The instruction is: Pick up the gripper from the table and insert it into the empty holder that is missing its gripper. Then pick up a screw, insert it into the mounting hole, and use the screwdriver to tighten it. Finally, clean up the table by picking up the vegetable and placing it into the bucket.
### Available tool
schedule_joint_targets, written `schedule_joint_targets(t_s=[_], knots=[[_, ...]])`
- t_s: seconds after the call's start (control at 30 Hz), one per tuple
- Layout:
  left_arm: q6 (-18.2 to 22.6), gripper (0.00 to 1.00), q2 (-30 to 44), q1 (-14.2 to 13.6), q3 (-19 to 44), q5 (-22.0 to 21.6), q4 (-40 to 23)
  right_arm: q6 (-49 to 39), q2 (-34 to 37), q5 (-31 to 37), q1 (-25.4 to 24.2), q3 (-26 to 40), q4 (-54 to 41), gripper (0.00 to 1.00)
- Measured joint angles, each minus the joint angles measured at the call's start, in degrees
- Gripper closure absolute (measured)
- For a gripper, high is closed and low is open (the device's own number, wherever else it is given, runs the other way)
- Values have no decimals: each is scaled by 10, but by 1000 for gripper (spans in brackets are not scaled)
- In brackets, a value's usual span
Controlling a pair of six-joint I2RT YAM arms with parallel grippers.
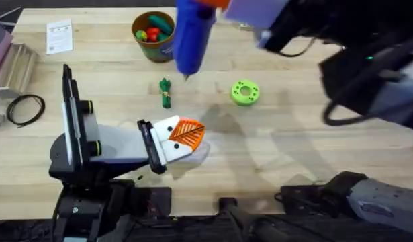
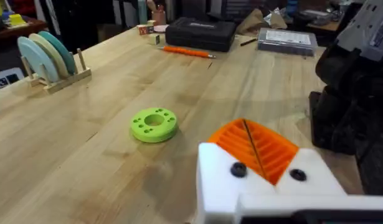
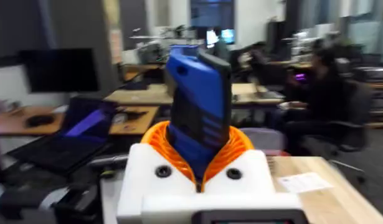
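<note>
At the lower left of the overhead frame, the left gripper (image 1: 181,138) lies low over the table with its white holders and orange ribbed pads (image 1: 189,132) pressed together; the fingers are closed and nothing is seen between them. In the left wrist view two dark screw heads (image 2: 238,169) sit in the white block.

Beyond it, at centre frame, the small dark-green vegetable (image 1: 166,93) lies on the bare wood, with the round green disc (image 1: 245,92) to its right.

Further up, the bucket (image 1: 154,34) stands at upper centre-left, already holding red, yellow and green toy produce.

Highest in the frame, the right gripper (image 3: 198,171) holds the blue screwdriver (image 1: 192,37) clamped between its orange pads, tip pointing down toward the table.

Risks, as judged:
- The driver is gripped near its middle; a tilt on descent could miss the screw head and skid off the white block.
- The driver tip hangs close to the vegetable and the bucket; a careless sweep could knock either.
- Downward pressure may shift the left gripper.
</note>
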Motion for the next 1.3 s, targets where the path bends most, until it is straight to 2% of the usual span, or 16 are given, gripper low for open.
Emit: schedule_joint_targets(t_s=[0.13, 0.43, 0.93, 1.3], knots=[[0, 996, 0, 0, 0, 0, 0, 19, 40, -46, 19, 0, 53, 979], [0, 996, 0, 0, 0, 0, 0, 34, 50, -109, 51, 0, 59, 979], [0, 996, 0, 0, 0, 0, 0, 0, 51, -125, 90, 0, 60, 979], [0, 996, 0, 0, 0, 0, 0, -27, 85, -130, 95, 0, 61, 979]])
